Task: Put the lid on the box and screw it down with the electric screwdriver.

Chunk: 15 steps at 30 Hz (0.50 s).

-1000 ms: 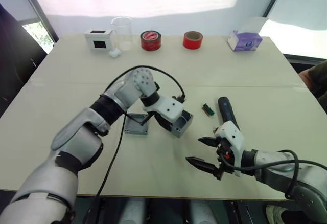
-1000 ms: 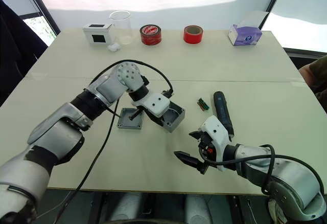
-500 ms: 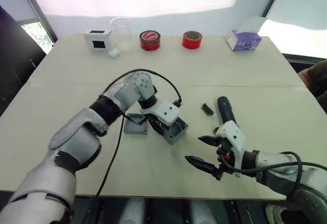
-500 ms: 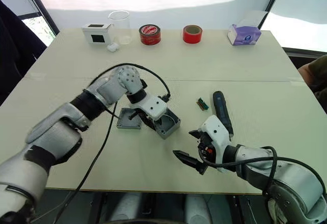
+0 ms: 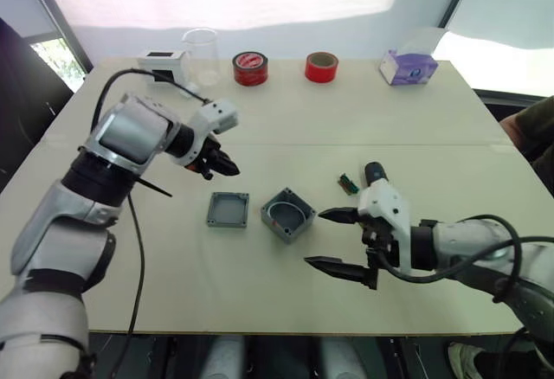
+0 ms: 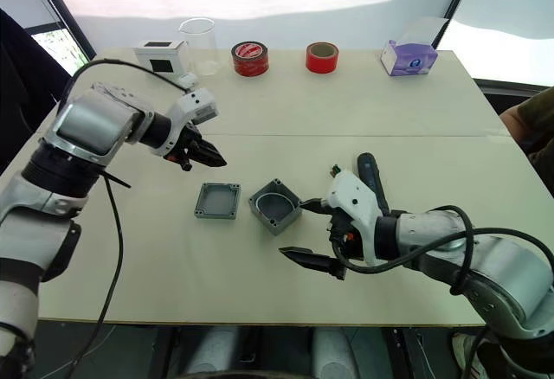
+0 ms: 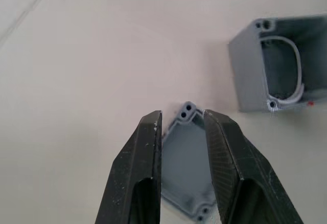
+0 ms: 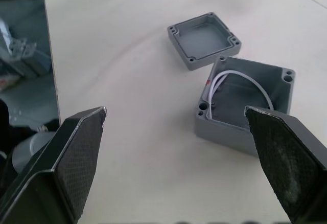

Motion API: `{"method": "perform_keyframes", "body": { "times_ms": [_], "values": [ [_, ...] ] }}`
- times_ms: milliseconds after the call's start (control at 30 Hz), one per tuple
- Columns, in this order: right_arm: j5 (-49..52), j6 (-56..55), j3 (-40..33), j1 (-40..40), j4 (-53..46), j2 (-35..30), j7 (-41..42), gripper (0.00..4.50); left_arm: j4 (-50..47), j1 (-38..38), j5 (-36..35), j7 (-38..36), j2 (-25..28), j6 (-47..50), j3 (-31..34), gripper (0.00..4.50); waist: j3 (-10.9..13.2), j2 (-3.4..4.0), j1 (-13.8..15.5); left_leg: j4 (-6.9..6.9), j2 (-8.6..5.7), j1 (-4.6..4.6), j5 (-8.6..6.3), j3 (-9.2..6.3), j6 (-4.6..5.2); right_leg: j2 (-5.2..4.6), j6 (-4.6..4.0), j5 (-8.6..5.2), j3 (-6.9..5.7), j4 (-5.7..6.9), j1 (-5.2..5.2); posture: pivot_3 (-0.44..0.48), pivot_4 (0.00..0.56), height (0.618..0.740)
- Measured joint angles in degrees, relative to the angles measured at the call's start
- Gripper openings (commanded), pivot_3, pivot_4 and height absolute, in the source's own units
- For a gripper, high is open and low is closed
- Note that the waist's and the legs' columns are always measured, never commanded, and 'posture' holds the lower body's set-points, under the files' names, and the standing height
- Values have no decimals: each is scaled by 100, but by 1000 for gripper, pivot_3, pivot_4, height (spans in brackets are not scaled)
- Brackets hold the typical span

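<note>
The box (image 5: 288,215) stands upright and open-topped at mid-table, with a white wire loop inside it (image 8: 245,111). The lid (image 5: 228,209) lies hollow side up just to its left, a small gap between them. My left gripper (image 5: 223,165) hovers behind and to the left of the lid, fingers (image 7: 148,147) a narrow gap apart and holding nothing. My right gripper (image 5: 315,238) is wide open just right of the box, not touching it. The electric screwdriver (image 5: 375,172) lies on the table behind the right gripper, mostly hidden by it.
A small green connector strip (image 5: 349,183) lies beside the screwdriver. Along the far edge stand a white box with a black screen (image 5: 164,61), a clear beaker (image 5: 201,50), two red tape rolls (image 5: 249,67) and a purple tissue box (image 5: 409,66). A person's sleeve (image 5: 538,132) shows at the right.
My left gripper has let go of the box and drawn back to the left. The box now rests upright on the table. The right gripper has edged towards the box.
</note>
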Motion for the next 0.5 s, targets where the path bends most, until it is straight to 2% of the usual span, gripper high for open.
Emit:
{"method": "perform_keyframes", "body": {
  "times_ms": [167,300,500],
  "values": [
    [-305,-52,312,-642,151,44,167,4500,-141,551,-185,1035,-134,826,480,1246,0,0,20,-3,3,4,5,-1,-9,0,-5,-3,2,1,-9,0,150,740],
    [-840,-289,630,-253,355,2,327,4500,-153,866,-589,1628,-121,837,656,1246,0,-1,82,-2,-9,1,8,0,-13,-13,-7,-3,5,1,-10,0,150,740],
    [-1079,-494,640,55,395,15,436,4500,-103,899,-1206,2307,-100,836,799,1246,-1,-1,154,-1,-9,3,12,0,-22,-14,-7,-3,6,6,-11,0,150,740]
  ]
}}
